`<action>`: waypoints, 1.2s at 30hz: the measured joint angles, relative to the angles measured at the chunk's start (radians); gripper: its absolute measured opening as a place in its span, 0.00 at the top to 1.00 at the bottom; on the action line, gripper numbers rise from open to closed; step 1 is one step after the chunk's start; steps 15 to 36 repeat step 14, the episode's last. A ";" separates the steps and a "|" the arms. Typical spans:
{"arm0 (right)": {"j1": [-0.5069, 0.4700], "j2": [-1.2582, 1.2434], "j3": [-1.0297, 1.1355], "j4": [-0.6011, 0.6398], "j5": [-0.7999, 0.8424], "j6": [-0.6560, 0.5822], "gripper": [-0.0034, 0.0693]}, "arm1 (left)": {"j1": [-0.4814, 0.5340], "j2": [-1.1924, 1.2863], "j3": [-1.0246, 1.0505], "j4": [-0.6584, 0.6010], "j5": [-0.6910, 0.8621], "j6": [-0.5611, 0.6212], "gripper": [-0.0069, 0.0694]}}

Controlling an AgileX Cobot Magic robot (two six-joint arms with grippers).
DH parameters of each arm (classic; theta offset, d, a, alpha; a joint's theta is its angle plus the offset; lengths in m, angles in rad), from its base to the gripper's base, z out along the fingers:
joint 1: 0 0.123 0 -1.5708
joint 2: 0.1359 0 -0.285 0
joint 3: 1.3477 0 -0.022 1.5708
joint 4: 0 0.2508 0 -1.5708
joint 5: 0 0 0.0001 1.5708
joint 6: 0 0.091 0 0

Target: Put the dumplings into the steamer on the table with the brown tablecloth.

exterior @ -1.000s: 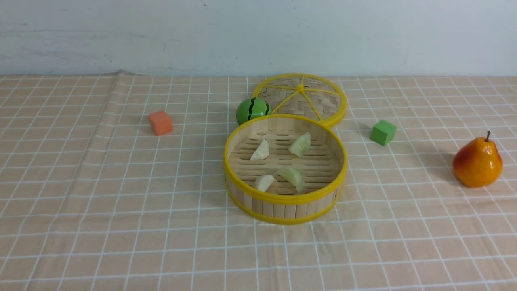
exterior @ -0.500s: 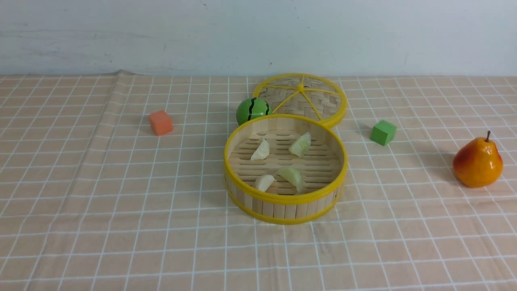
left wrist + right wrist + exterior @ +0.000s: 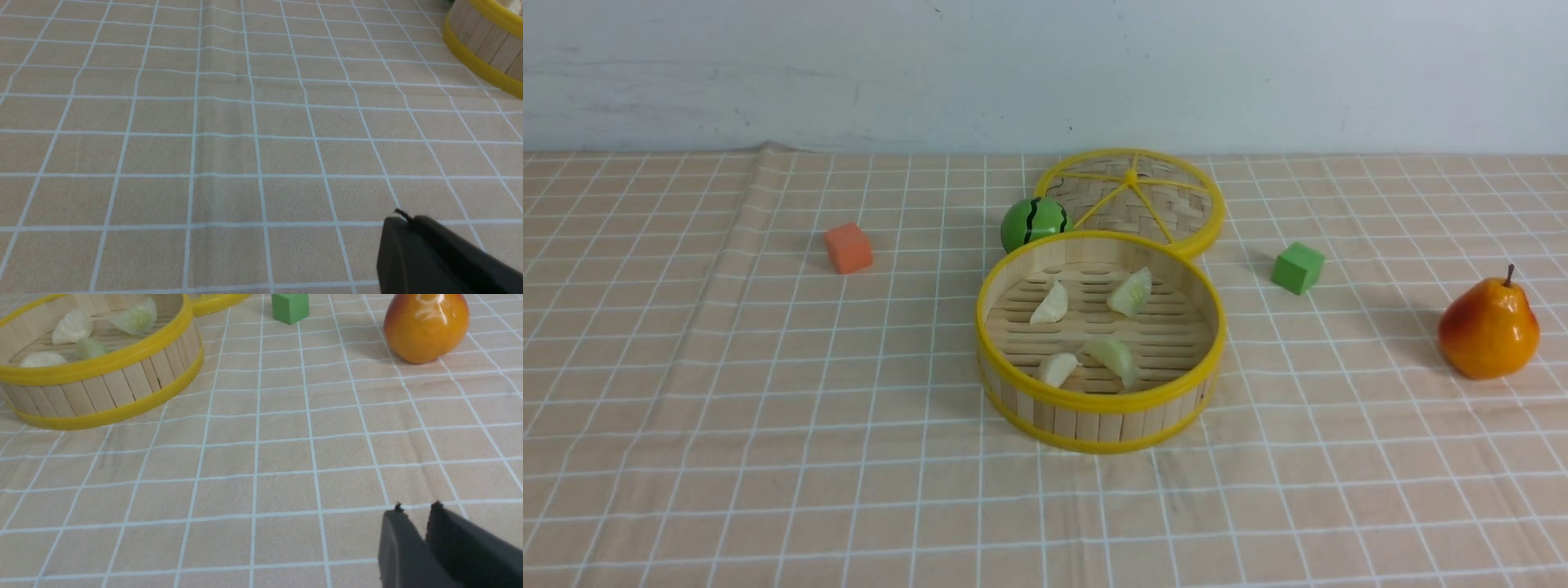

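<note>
Landmark: steamer (image 3: 1100, 339), sitting on the brown tablecloth (image 3: 727, 392) that covers the table (image 3: 1339, 506), roughly mid-cloth in the front view. All four dumplings lie inside the steamer on its slatted floor: dumpling A (image 3: 1049, 303) toward the far-left part of the floor, dumpling B (image 3: 1130, 292) toward the far-right, dumpling C (image 3: 1058, 368) near-left close to the wall, dumpling D (image 3: 1112, 357) just beside C, the two look close to touching. Woven lid (image 3: 1131, 198) lies flat behind the steamer, its near edge hidden by the steamer's far rim. Watermelon ball (image 3: 1032, 222) behind the steamer's far-left rim, just beside the lid. Orange cube (image 3: 848, 247) well to the left of the steamer; green cube (image 3: 1297, 267) to its right, apart from it; pear (image 3: 1488, 329) farther right still, upright. Neither arm shows in the front view. Left gripper (image 3: 402, 222): seen in its wrist view over bare cloth, steamer wall at the picture's edge, well apart; jaws pressed together, nothing between them. Right gripper (image 3: 416, 516): over bare cloth, near side of the steamer and well apart from it; a narrow slit shows between the two fingertips, nothing held
</note>
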 joint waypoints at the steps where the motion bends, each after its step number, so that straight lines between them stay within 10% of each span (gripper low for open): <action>1: 0.000 0.000 0.000 0.000 0.000 0.000 0.81 | 0.000 0.000 0.000 0.000 0.000 0.000 0.93; 36: 0.000 0.000 0.000 0.000 0.000 0.000 0.79 | 0.000 0.000 0.000 0.000 0.000 0.000 0.93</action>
